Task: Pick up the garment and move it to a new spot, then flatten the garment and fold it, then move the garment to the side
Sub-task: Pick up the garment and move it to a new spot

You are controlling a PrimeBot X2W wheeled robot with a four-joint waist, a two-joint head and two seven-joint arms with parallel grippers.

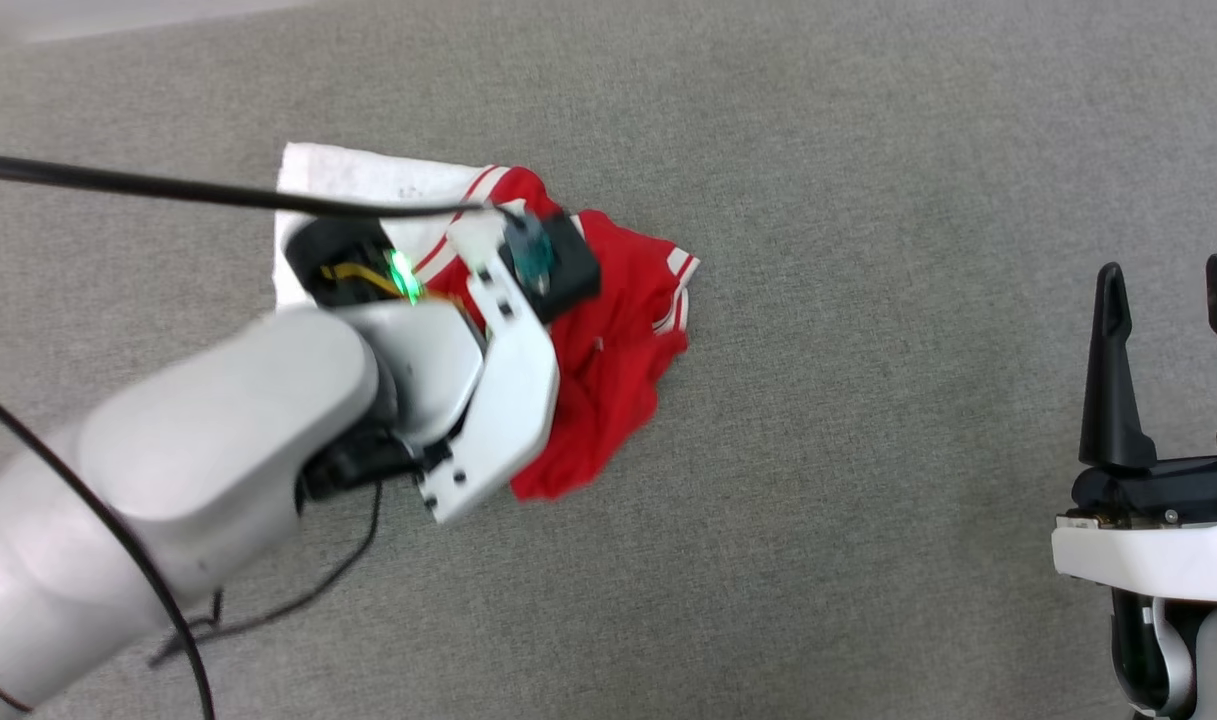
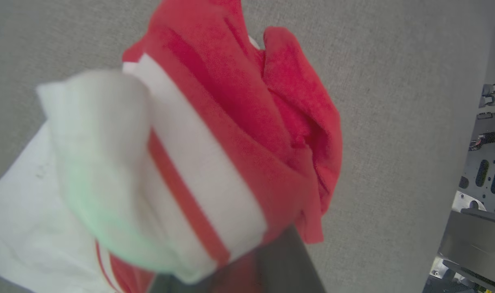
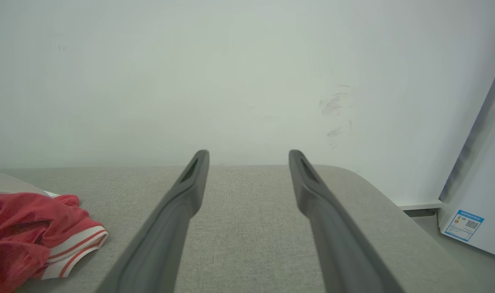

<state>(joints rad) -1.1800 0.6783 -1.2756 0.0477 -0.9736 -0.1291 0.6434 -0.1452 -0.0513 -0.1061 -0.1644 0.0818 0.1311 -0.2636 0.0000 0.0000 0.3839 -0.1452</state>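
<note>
Releasing the garment (image 1: 618, 340), crumpled on the grey surface (image 1: 868, 450), calls for care: our left tool (image 2: 251, 260) grips its bunched fabric narrowly, and we should now let go. The right tool (image 1: 1168, 300) stands wide, well apart.

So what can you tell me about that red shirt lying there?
The garment is a soft red jersey-style shirt with white sleeves and red-and-white striped trim. It lies crumpled in a heap on the grey cloth-like surface, neither flattened nor folded, with one white sleeve spread toward the far left. The left gripper is down on it, and bunched white and striped cloth is gathered at its fingers, apparently pinched.
</note>
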